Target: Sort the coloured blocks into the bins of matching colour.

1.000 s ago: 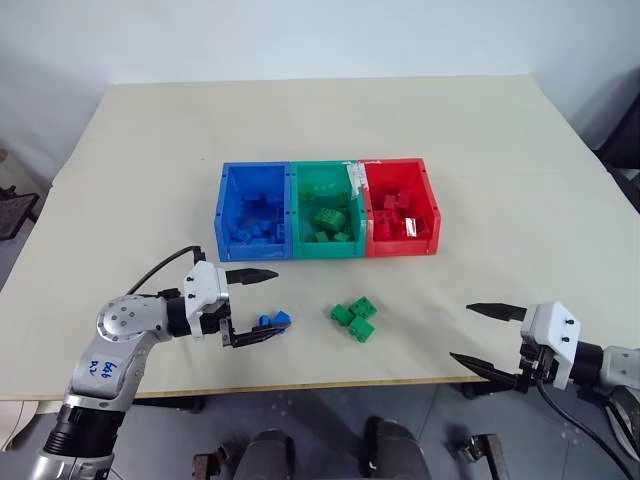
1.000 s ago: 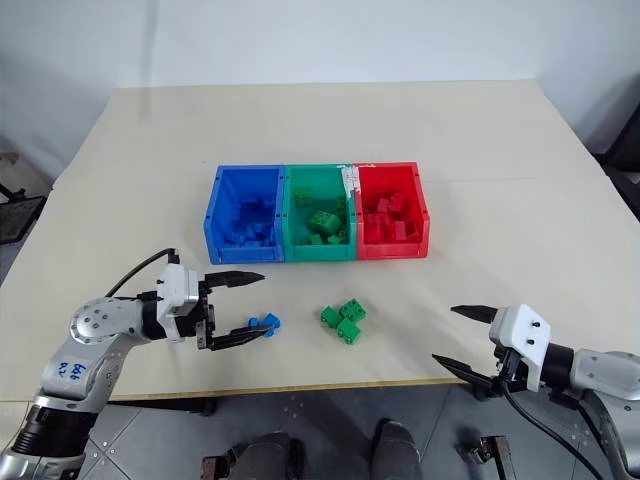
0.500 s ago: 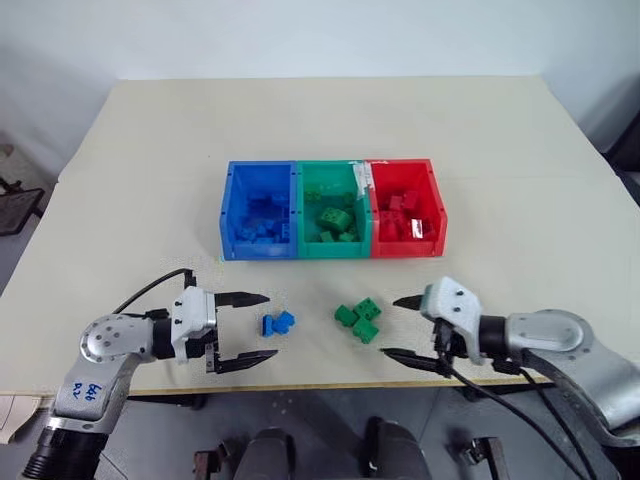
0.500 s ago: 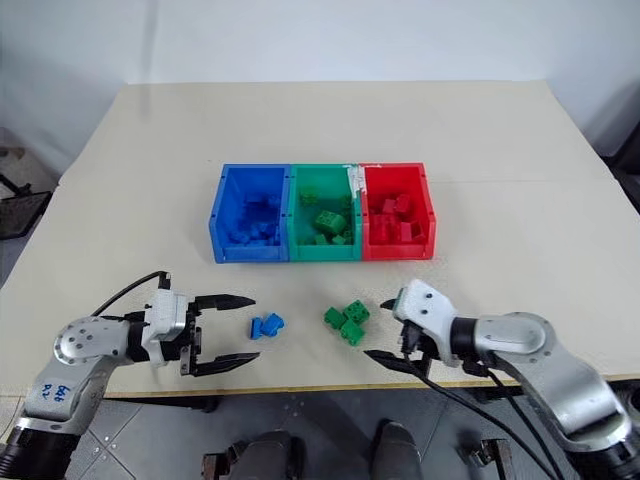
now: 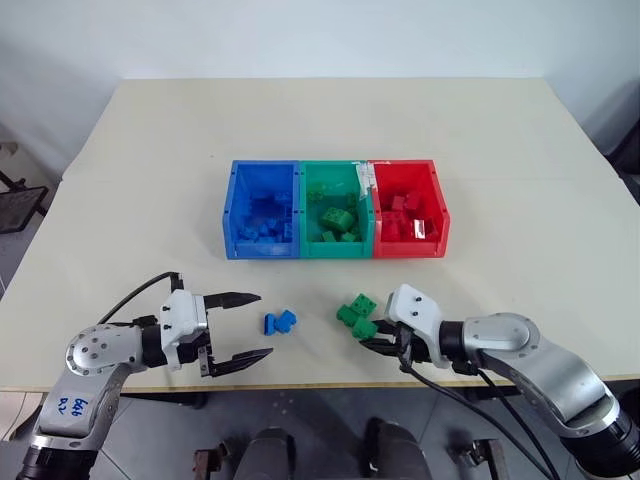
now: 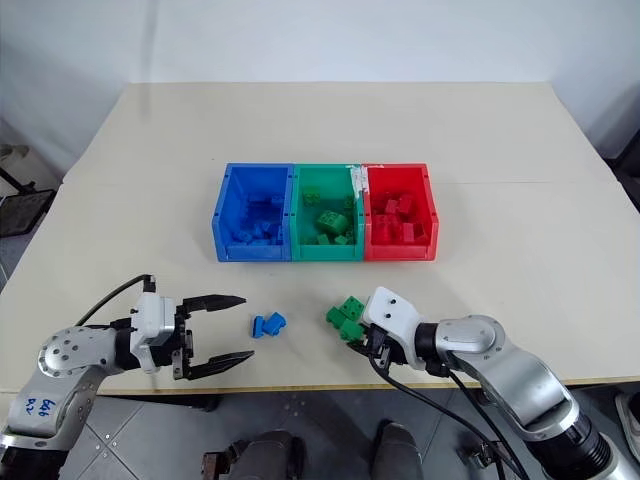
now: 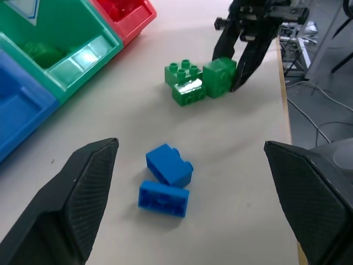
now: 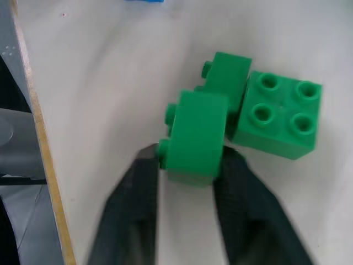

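Three joined bins stand mid-table: blue bin (image 5: 228,210), green bin (image 5: 337,167), red bin (image 5: 442,212), each with several blocks of its own colour inside. Two blue blocks (image 5: 279,322) lie loose near the front edge. My left gripper (image 5: 265,324) stands open just left of them, nothing between its fingers. To their right sits a small cluster of green blocks (image 5: 355,307). My right gripper (image 8: 187,160) is shut on the nearest green block (image 8: 196,132), which rests against the other two.
The table's front edge (image 5: 330,382) runs right below both grippers. A white tape strip (image 5: 365,178) marks the rim between the green and red bins. Bare tabletop (image 5: 520,150) lies around and behind the bins.
My right arm swung in from the table's right edge to the green cluster and closed on one block. My left gripper drew back a little from the blue blocks, staying open.
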Tool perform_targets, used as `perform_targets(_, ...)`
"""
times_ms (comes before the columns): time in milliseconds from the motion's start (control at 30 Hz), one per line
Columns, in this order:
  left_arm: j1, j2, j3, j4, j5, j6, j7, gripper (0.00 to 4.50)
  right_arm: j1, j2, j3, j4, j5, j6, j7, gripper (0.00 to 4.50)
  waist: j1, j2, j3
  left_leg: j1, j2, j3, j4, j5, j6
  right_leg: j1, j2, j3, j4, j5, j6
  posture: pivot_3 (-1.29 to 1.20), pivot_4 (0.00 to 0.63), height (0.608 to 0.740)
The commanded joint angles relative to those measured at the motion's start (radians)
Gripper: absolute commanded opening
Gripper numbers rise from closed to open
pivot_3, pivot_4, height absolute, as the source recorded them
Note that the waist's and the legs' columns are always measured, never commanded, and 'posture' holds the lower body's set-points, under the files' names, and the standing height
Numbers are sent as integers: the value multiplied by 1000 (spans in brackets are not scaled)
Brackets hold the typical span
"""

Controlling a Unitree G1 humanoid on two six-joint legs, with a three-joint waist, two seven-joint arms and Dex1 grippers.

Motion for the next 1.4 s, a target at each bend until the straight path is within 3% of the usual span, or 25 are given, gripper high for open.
perform_targets(33, 14, -26, 52, -58, -58, 0, 42, 4500, 1, -23, -89, -40, 86, -54, 89, 847, 0, 0, 0, 0, 0, 0, 0, 0, 0, 0, 0, 0, 0, 0, 0, 0, 150, 740)
perform_targets(100, 29, -37, 70, -77, -66, 9, 66, 4500, -24, -11, -160, -58, 175, -38, 119, 847, 0, 0, 0, 0, 0, 0, 0, 0, 0, 0, 0, 0, 0, 0, 0, 0, 150, 740)
perform_targets(200, 68, -56, 100, -99, -61, 8, 115, 4500, -156, 61, -215, -1, 227, 10, 49, 847, -12, 0, 0, 1, 0, 1, 0, 0, 0, 0, 0, 0, 0, 0, 0, 0, 150, 740)
perform_targets(333, 114, -102, 183, -132, -73, 26, 233, 4500, -405, 214, -159, 258, 63, -72, -117, 847, -30, -2, -1, 2, 4, 2, 0, 0, -1, -1, 4, 2, 1, 1, -2, 0, 150, 740)
perform_targets(533, 184, -104, 248, -111, -36, 2, 265, 4500, -557, 301, -101, 534, -72, -188, -155, 847, -29, -2, -1, 0, 4, 1, -1, -2, -2, -4, 4, -1, 3, 2, -2, 0, 150, 740)
perform_targets(733, 181, -98, 260, -107, -46, 19, 280, 4500, -578, 337, -107, 596, -98, -275, -118, 2835, -29, -2, -1, 0, 5, 2, -1, -2, -2, -4, 4, -1, 3, 2, -2, 0, 150, 740)
perform_targets(867, 149, -93, 249, -100, -71, 46, 279, 4500, -494, 282, -130, 511, -83, -352, -29, 4281, -24, -2, -1, 0, 5, 3, -1, -2, -2, -4, 4, -1, 3, 2, -2, 0, 150, 740)
perform_targets(900, 137, -85, 233, -96, -64, 48, 266, 4500, -456, 246, -148, 481, -71, -380, 16, 4459, -23, -2, -1, 0, 5, 3, -1, -2, -2, -4, 4, -1, 3, 2, -2, 0, 150, 740)
perform_targets(1033, 60, -33, 120, -67, -29, 62, 179, 4500, -225, 63, -249, 387, -34, -591, 235, 4459, -2, -3, -1, -1, 5, 3, -1, -2, -2, -3, 4, -1, 0, 2, -2, 0, 150, 740)
perform_targets(1267, -111, -5, -66, -17, -7, 75, 47, 4500, 170, -108, -485, 396, -40, -755, 335, 4459, -2, -3, -1, 1, 5, 7, 0, -2, -2, -2, 5, 0, -1, 2, -2, 0, 150, 740)
perform_targets(1400, -175, -6, -133, 29, 11, 64, -11, 4500, 281, -143, -530, 419, -40, -831, 381, 4459, -7, -2, -1, 2, 5, 8, -1, -2, -2, -2, 5, 1, -1, 2, -2, 0, 150, 740)
